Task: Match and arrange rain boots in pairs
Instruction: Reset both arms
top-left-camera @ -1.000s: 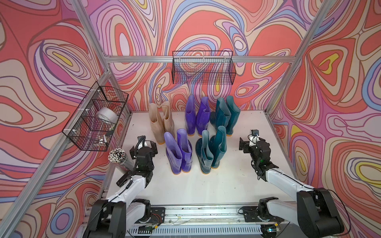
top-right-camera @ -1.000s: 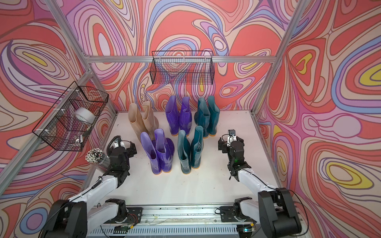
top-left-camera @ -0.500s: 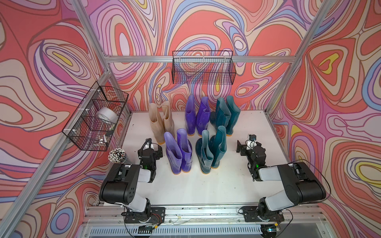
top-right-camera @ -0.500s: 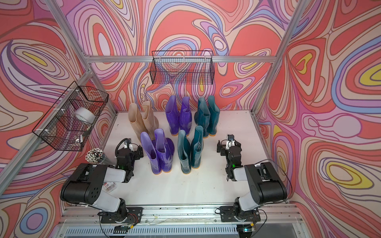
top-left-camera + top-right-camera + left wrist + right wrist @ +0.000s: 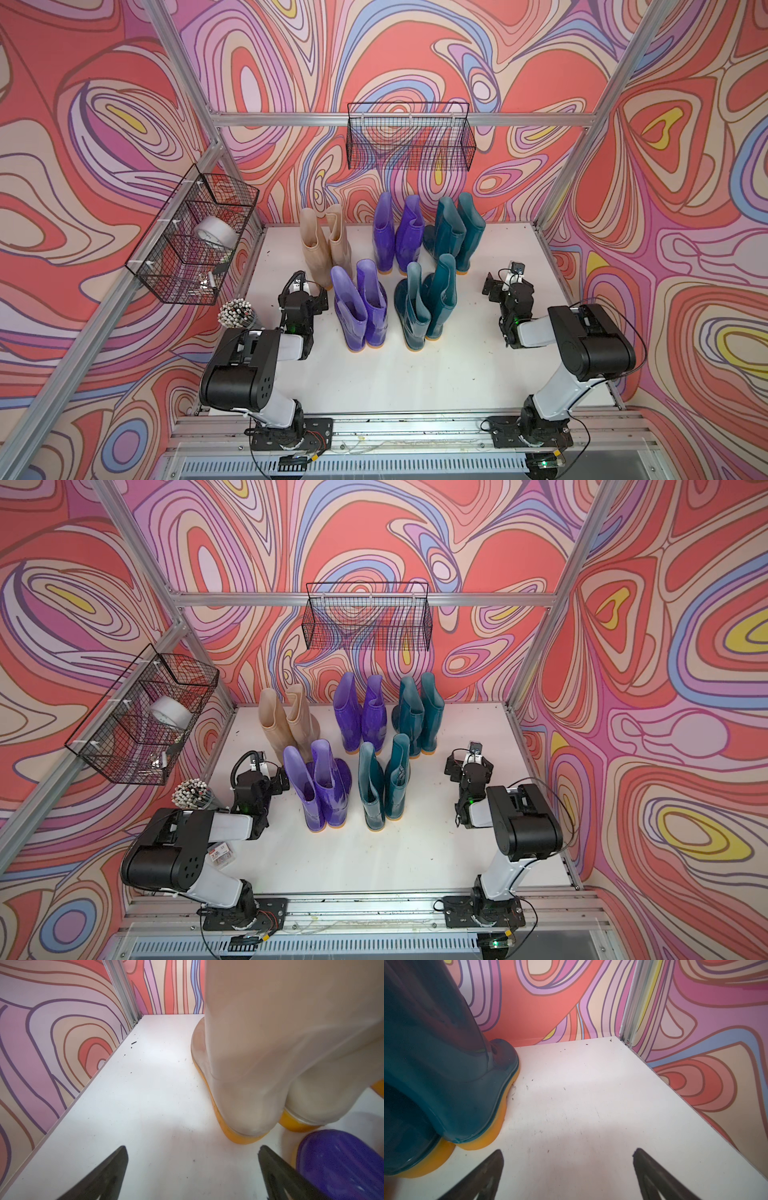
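Observation:
Ten rain boots stand upright in pairs on the white table. At the back are a beige pair, a purple pair and a teal pair. In front of these stand a second purple pair and a second teal pair. My left gripper hangs low, left of the front purple pair, open and empty. In the left wrist view it faces the beige heels. My right gripper is open and empty, right of the teal boots.
A wire basket on the left wall holds a tape roll. A second wire basket hangs on the back wall. A cup of sticks stands by the left arm. Aluminium posts mark the table's corners.
Both arms have folded back: their elbows rose towards the camera and the grippers came down a little. Both stayed open. The boots have not moved.

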